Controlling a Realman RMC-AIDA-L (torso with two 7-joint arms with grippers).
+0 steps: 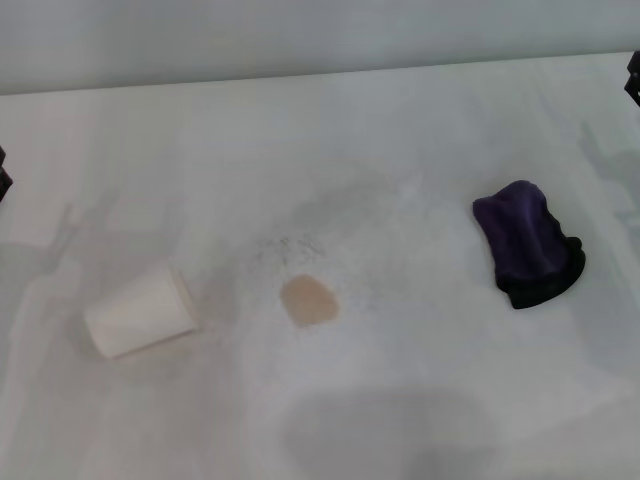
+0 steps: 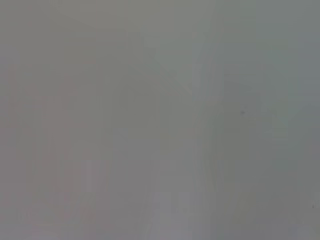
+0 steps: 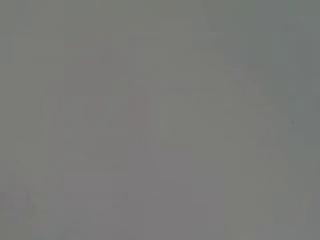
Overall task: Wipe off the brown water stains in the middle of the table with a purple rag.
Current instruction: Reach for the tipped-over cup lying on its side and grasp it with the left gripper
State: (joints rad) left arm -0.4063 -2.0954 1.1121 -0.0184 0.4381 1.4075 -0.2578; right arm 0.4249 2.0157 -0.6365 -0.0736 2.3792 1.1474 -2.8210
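Head view shows, nearest to the robot, a white paper cup [image 1: 140, 311] lying on its side at the left part of the table [image 1: 420, 420], and just to its right the brown water stains [image 1: 309, 300], one small tan blotch near the middle. Faint grey speckles [image 1: 290, 245] lie just behind the blotch. Farther and well to the right sits the purple rag [image 1: 527, 243], a wrinkled lump with a black edge; its long axis runs about from far-left to near-right.

The right gripper [image 1: 633, 75] shows only as a dark corner at the right edge, beyond the rag; the left gripper [image 1: 4, 175] is a dark bit at the left edge. For both I cannot tell if the claw is spread or pressed together. Both wrist views show only plain grey.

I judge that the right arm is nearer to the rag, and nothing stands between them. From rag to stain the way is free; the cup lies beyond the stain
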